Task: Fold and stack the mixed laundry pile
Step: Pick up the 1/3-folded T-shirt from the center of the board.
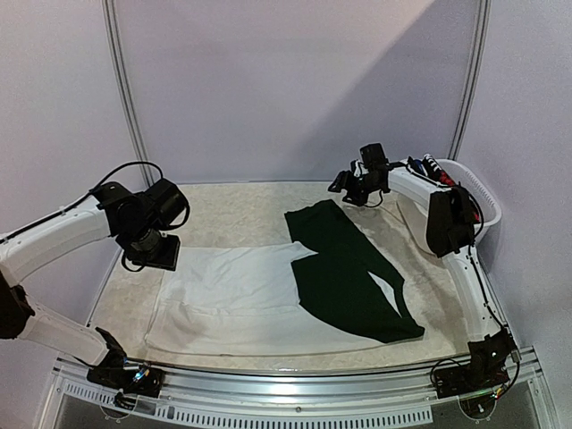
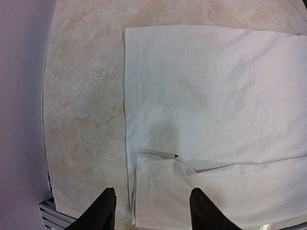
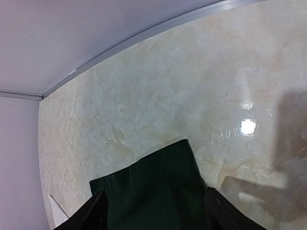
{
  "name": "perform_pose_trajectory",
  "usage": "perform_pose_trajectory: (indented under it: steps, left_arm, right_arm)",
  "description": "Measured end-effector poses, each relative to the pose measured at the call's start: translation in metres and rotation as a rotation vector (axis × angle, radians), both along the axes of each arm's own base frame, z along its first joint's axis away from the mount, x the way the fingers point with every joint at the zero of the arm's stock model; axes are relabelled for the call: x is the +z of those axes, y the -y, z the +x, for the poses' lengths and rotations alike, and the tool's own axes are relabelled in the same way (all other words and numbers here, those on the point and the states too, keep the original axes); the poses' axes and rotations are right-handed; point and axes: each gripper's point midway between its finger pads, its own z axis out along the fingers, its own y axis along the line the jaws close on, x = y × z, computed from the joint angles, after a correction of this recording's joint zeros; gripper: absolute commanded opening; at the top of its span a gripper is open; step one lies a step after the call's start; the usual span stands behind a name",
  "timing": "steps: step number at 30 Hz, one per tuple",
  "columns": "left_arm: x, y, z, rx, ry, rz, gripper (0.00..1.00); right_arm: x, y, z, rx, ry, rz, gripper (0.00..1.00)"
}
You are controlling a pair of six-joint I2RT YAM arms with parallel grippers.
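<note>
Dark green piece (image 3: 153,191) is lying beneath our spread right hand (image 3: 154,203); we're wanting a square pinch on its hem (image 3: 163,168). Spread left hand (image 2: 152,201) is hovering over the white T-shirt (image 2: 206,96).

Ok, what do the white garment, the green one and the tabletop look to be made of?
White garment: soft knit, likely cotton jersey; matte, lies limp with fine creases.
Green garment: matte woven or knit fabric, unclear which; a stitched hem shows.
Tabletop: glossy, marble-patterned hard surface, possibly laminate; it mirrors a light spot.
</note>
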Motion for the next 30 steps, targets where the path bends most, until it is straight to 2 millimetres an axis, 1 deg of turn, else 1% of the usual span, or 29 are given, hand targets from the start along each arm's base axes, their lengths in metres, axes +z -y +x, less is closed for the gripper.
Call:
perform_pose_trajectory:
  steps: [7,13,18,21,30]
  left_arm:
    - [-0.013,0.003,0.002,0.005,-0.048,0.022,0.52]
    - [-0.013,0.008,0.009,0.006,-0.053,0.025,0.52]
    - [-0.013,0.010,0.011,0.007,-0.057,0.028,0.52]
    - [-0.014,0.010,0.013,0.006,-0.060,0.031,0.52]
    - [-0.016,0.015,0.019,-0.002,-0.070,0.042,0.51]
  right_arm:
    - [-0.029,-0.002,-0.001,0.015,-0.060,0.040,0.69]
    - [-0.028,-0.008,0.003,0.027,-0.059,0.083,0.65]
    - [-0.028,-0.020,0.000,0.067,-0.072,0.140,0.62]
    - [-0.030,-0.026,-0.005,0.101,-0.078,0.156,0.56]
    - [-0.039,-0.040,-0.027,0.190,-0.113,0.127,0.23]
